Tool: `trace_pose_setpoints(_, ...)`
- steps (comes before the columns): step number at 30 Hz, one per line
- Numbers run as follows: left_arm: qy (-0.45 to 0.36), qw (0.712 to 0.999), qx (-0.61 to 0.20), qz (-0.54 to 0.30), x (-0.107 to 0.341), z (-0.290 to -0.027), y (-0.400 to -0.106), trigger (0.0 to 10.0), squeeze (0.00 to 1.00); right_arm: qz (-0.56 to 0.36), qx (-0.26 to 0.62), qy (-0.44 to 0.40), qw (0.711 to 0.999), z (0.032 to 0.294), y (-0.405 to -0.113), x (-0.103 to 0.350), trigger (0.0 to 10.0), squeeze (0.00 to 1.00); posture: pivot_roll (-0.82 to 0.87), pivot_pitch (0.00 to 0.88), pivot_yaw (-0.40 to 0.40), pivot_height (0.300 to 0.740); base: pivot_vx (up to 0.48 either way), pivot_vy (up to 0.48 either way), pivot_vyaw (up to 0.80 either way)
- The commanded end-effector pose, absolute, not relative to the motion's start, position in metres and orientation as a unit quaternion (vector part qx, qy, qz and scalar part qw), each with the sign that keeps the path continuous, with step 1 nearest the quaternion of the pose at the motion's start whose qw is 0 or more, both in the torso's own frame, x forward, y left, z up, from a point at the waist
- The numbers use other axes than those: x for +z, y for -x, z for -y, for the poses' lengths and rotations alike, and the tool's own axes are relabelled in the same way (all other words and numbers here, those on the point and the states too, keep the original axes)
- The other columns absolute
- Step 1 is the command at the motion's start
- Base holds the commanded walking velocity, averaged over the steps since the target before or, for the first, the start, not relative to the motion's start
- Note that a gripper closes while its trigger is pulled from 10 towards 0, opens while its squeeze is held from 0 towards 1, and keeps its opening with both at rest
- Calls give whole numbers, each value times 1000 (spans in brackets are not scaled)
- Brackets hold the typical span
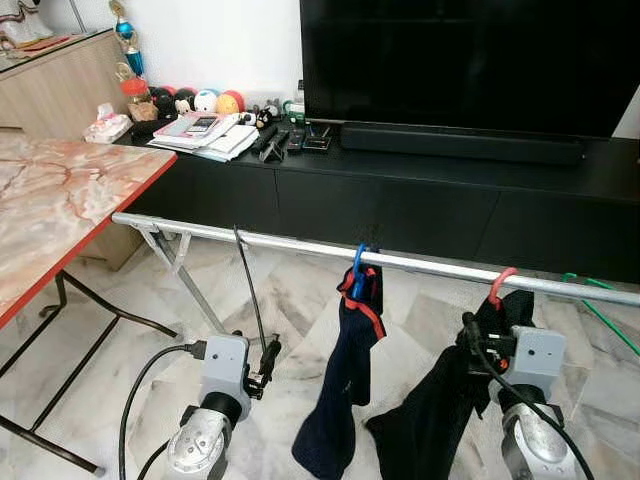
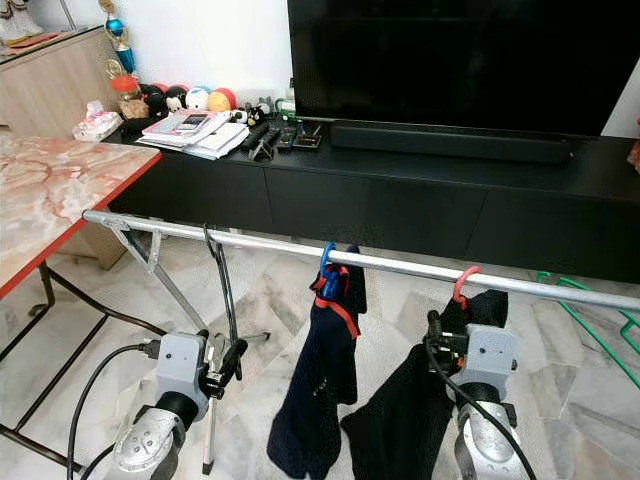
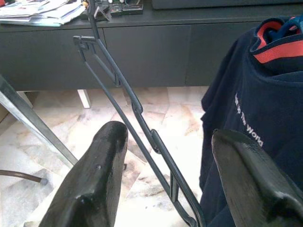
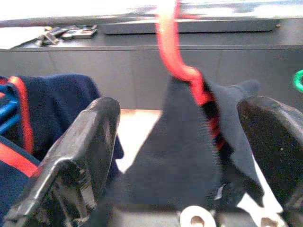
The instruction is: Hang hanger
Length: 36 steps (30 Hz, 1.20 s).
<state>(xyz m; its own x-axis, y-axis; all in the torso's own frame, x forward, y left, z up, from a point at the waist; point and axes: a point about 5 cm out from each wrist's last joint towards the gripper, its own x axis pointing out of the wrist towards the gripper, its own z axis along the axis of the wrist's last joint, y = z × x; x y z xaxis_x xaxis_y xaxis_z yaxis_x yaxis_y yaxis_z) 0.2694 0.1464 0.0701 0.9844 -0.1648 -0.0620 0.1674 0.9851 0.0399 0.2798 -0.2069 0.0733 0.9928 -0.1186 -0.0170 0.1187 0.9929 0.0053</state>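
Nearest us, our left gripper [image 3: 165,189] is spread wide, the black hanger [image 3: 128,104] passing between its fingers without contact. Our right gripper [image 4: 184,156] is likewise released around a dark garment [image 4: 189,156] on a red hanger [image 4: 170,47]. The black hanger's hook sits over the metal rail [image 1: 290,245], beside a navy shirt [image 1: 345,380]. Beyond stands the black TV cabinet [image 1: 400,200].

We see a black hanger [image 1: 248,290], a dark blue shirt [image 1: 340,385] on a blue hanger [image 1: 358,268], black cloth [image 1: 440,400] on a red hanger [image 1: 498,287], a silver rail [image 1: 300,245], and a pink marble table [image 1: 60,200].
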Motion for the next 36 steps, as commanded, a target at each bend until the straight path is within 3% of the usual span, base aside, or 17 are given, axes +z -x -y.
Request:
trace_pose_setpoints(1, -26, 995, -86, -33, 68, -146, -270, 10000, 0, -1, -41, -11, 999, 201, -279, 76, 10000, 0, 5, 70, 30, 740, 0, 0, 0)
trace_pose_setpoints(10, -25, 995, -88, -35, 67, -145, -270, 10000, 0, 2, -3, 6, 1000, 195, -274, 77, 10000, 0, -2, 73, 31, 740, 0, 0, 0)
trace_pose_setpoints(17, -26, 995, -89, -36, 67, -145, -270, 10000, 0, -19, -82, 21, 996, 216, -274, 72, 10000, 0, 3, 72, 30, 740, 0, 0, 0)
trace_pose_setpoints(19, -27, 995, -88, -37, 66, -146, -270, 10000, 0, -17, -123, 16, 992, 228, -274, 74, 10000, 498, 4, 71, 31, 740, 0, 0, 0)
trace_pose_setpoints(23, -27, 995, -88, -37, 66, -146, -270, 10000, 0, -20, -150, 12, 988, 237, -273, 74, 10000, 498, 4, 71, 31, 740, 0, 0, 0)
trace_pose_setpoints(24, -27, 995, -89, -38, 66, -146, -270, 10000, 0, -31, -155, 3, 987, 240, -273, 72, 10000, 424, 2, 72, 32, 740, 0, 0, 0)
trace_pose_setpoints(25, -27, 995, -89, -38, 66, -146, -270, 10000, 0, -31, -155, 3, 987, 240, -273, 72, 10000, 424, 2, 72, 32, 740, 0, 0, 0)
trace_pose_setpoints(28, -26, 995, -92, -39, 66, -144, -270, 10000, 0, -69, -108, 2, 992, 233, -275, 64, 10000, 0, -1, 72, 33, 740, 0, 0, 0)
trace_pose_setpoints(33, -27, 994, -94, -39, 66, -143, -271, 10000, 0, -105, 0, 8, 994, 206, -279, 54, 10000, 0, 2, 72, 32, 740, 0, 0, 0)
trace_pose_setpoints(36, -27, 995, -93, -39, 66, -143, -271, 10000, 0, -105, 6, 20, 994, 203, -281, 55, 10000, 0, 5, 73, 33, 740, 0, 0, 0)
